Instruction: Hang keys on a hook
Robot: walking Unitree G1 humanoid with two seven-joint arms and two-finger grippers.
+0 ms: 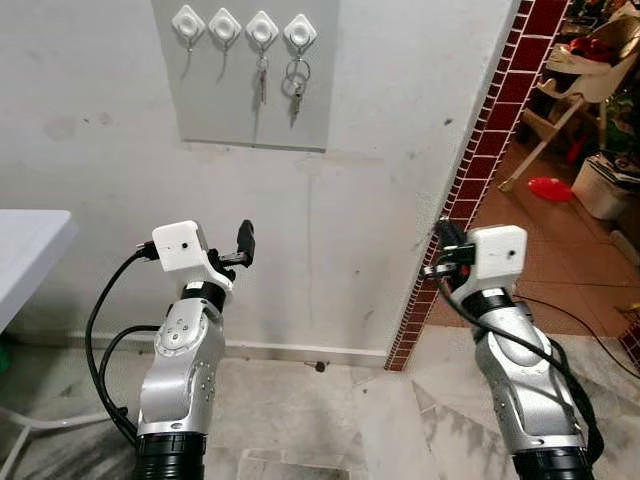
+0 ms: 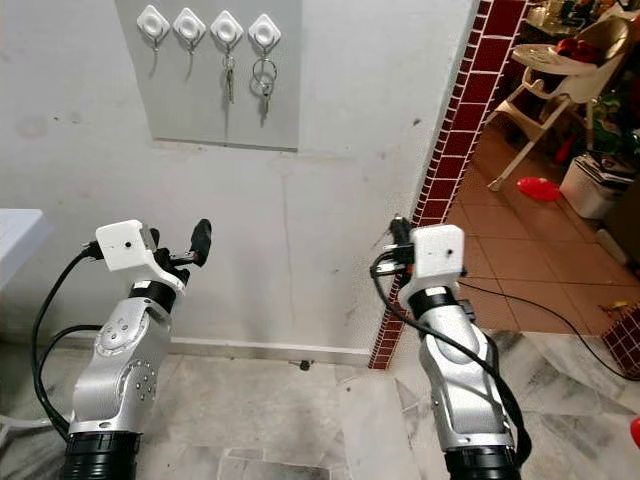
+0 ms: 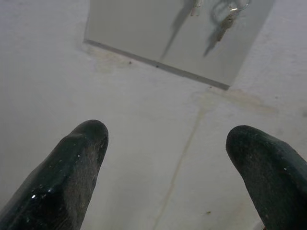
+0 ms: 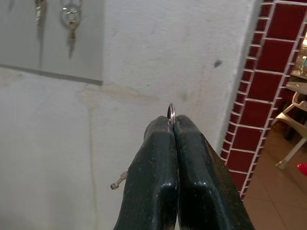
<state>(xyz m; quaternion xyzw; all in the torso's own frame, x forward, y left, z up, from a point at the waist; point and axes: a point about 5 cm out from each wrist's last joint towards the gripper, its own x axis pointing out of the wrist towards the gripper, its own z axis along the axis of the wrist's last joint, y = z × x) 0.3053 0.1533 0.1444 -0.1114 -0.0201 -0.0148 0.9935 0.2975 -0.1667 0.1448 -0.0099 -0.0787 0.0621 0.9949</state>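
Below and to the right of the hooks (image 1: 188,25), my right gripper (image 4: 171,125) pinches the keys (image 4: 171,112) by their thin ring: light, slippery, dangling. Left gripper (image 3: 165,167) gapes empty.

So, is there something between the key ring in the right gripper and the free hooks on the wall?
Yes, hanging keys. The right gripper holds the key ring below and well to the right of the two free hooks; the keys on the far-right hook hang between.

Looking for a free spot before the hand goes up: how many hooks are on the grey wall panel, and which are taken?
4, in one row along the panel's top. The far-left hook and second hook are bare; the third hook and far-right hook carry keys.
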